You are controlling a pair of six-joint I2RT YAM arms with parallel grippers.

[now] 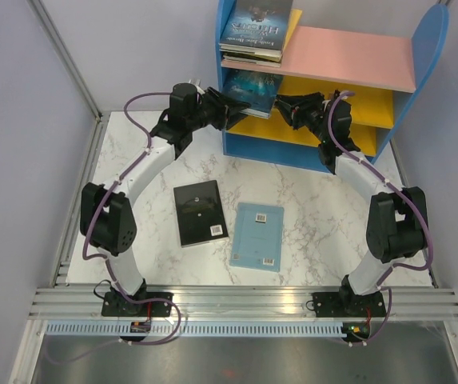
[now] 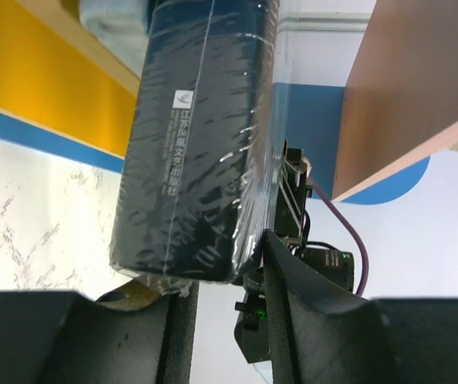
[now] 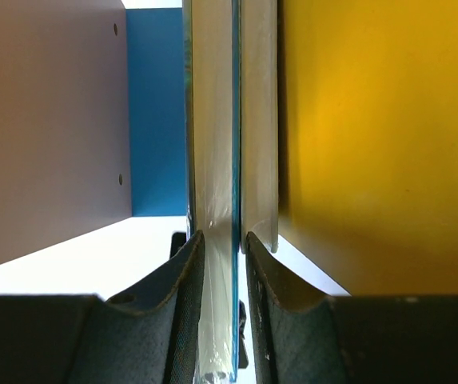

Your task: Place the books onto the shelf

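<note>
Robotics laboratory test cell: a left arm (image 1: 125, 200) and a right arm (image 1: 372, 200), black-jointed and white-sleeved with purple cables (image 1: 143, 98) looped along them, stand bolted to an aluminium rail (image 1: 244, 302) far behind their grippers. Below and behind the left gripper (image 1: 235, 110) and right gripper (image 1: 283, 104) spreads a marble-patterned tabletop (image 1: 292, 172). It is boxed in on either side by plain pale partition walls (image 1: 21, 96) and a bare metal post (image 1: 65, 56). Straight ahead of both grippers stands a toy-bright shelf (image 1: 424, 48) of blue, pink and yellow boards, with a plastic-wrapped teal-blue book (image 1: 252, 86) at their tips, the staged props of a test rig.
</note>
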